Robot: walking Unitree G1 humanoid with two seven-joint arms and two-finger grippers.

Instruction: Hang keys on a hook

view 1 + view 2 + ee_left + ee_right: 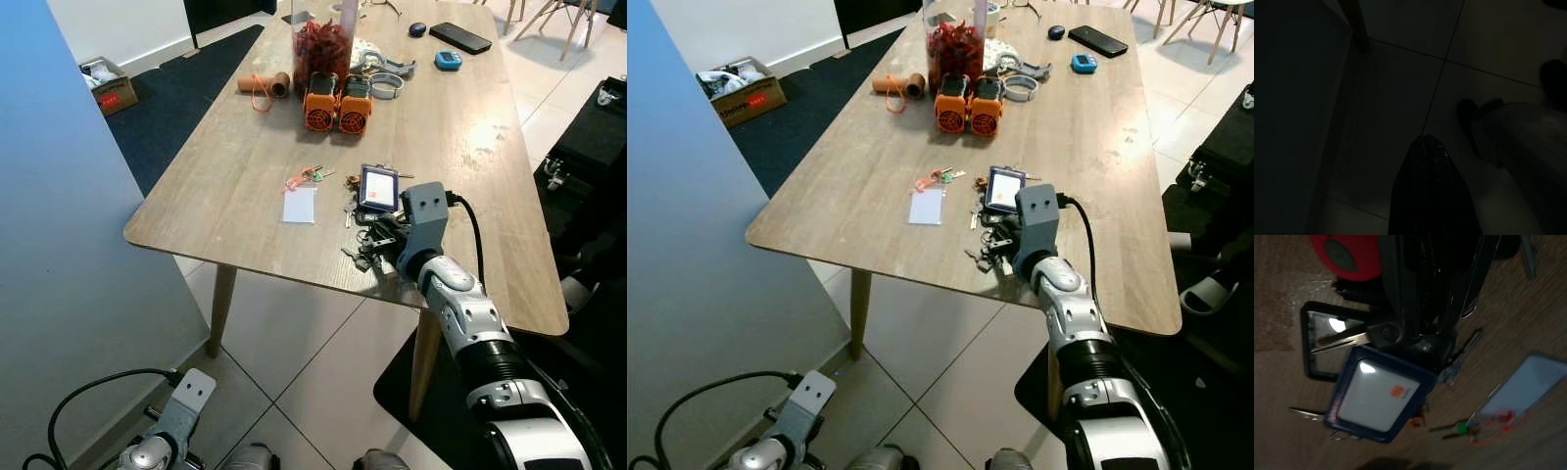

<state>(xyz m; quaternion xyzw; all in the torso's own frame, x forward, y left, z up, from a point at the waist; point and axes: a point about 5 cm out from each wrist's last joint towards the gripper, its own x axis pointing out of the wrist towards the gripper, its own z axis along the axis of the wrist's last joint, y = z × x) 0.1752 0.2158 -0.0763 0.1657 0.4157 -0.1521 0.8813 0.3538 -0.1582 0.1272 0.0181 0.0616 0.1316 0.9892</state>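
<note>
Keys lie bunched near the worktop front edge, just before the blue-framed card holder. Right tool sits on them; whether closed, I cannot tell. Probably light, jangly, slippery metal: best gripped at the ring.

Matt wooden table — shiny metal keys
</note>
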